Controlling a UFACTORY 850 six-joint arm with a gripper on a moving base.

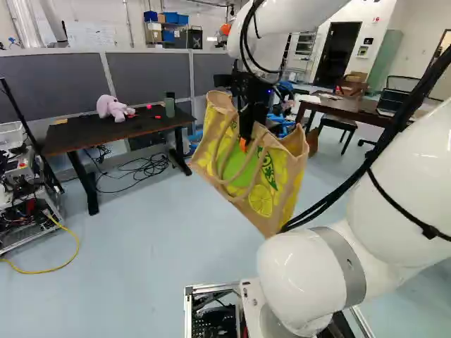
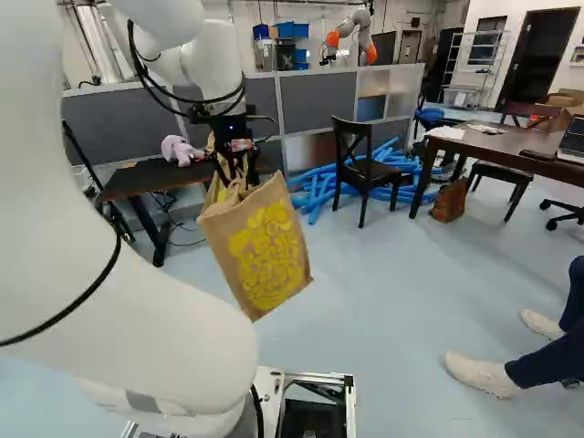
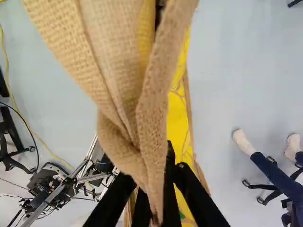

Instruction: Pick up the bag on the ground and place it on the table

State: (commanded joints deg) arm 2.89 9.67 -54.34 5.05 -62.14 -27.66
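Observation:
My gripper [image 1: 245, 137] hangs over the mouth of the burlap bag [image 1: 264, 204], which has yellow and green lemon prints. Its fingers are hidden partly by the fabric. In the wrist view the gripper [image 3: 154, 203] is shut on the bag [image 3: 111, 71], a folded strip of burlap running between its two fingers. The bag hangs tilted in the air; its looped handles droop over one side in the left base view. The dark table [image 1: 84, 132] stands beyond and to the left of the bag, apart from it; it also shows in the right base view.
A pink plush toy [image 1: 113, 108] and a green cup [image 1: 170, 105] stand on the dark table. Cables lie beneath it. A larger brown table [image 2: 511, 146], chairs [image 2: 365, 169] and blue tubes [image 2: 319, 187] stand beyond. A person's legs [image 2: 538, 360] are at the right; another robot [image 2: 351, 36] stands behind the partitions.

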